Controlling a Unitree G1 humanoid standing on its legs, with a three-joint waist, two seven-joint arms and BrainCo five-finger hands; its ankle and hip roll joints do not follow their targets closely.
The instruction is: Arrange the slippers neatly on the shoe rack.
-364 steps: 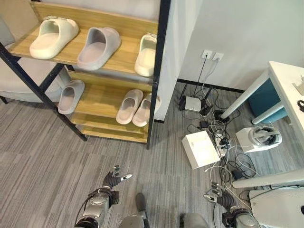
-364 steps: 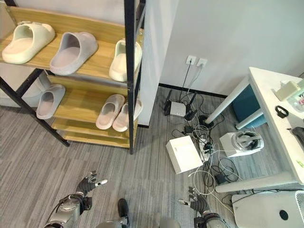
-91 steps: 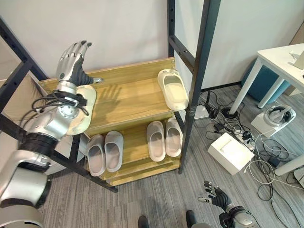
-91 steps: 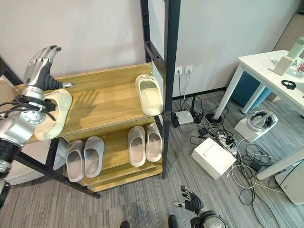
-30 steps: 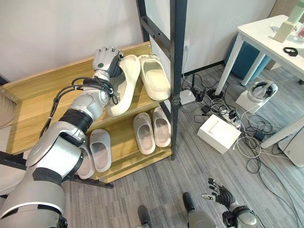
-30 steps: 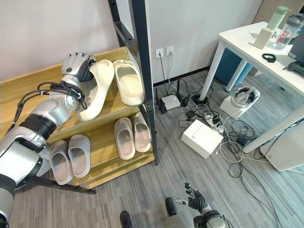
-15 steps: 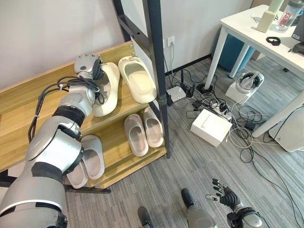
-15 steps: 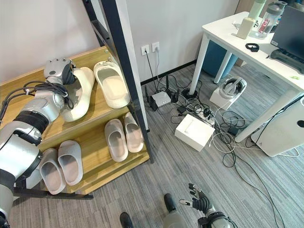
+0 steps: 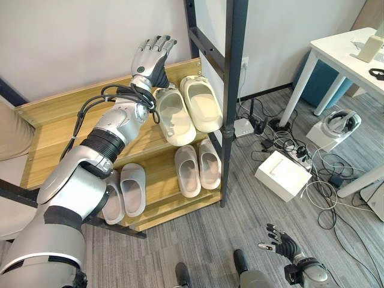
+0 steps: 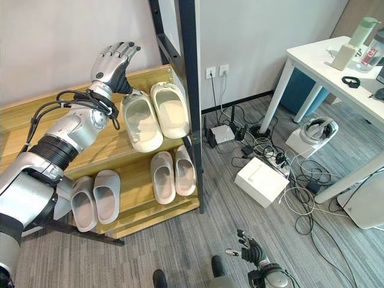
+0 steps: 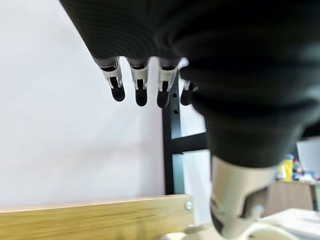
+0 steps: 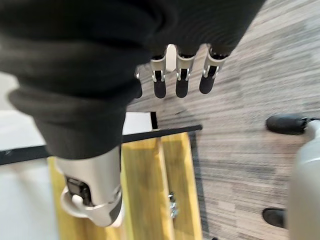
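Note:
Two cream slippers (image 9: 174, 117) (image 9: 202, 103) lie side by side, soles down, at the right end of the rack's upper wooden shelf (image 9: 66, 129). My left hand (image 9: 149, 60) is raised just behind and above the left one, fingers (image 11: 140, 85) straight, holding nothing. On the lower shelf a pale pink pair (image 9: 187, 170) (image 9: 209, 163) sits at the right and a grey pair (image 9: 132, 189) (image 9: 113, 201) at the left. My right hand (image 9: 282, 245) hangs low over the floor with its fingers (image 12: 180, 75) spread and nothing in it.
The rack's black post (image 9: 231, 90) rises right beside the cream pair. On the floor to the right lie a white box (image 9: 282, 175), a router (image 9: 243, 127), tangled cables (image 9: 318, 198) and a headset on a stand (image 9: 339, 123). A white table (image 9: 348, 54) stands far right.
My left hand has let go of the cream slipper, which now lies flat beside its mate, and has lifted with fingers straightened. The camera has shifted too.

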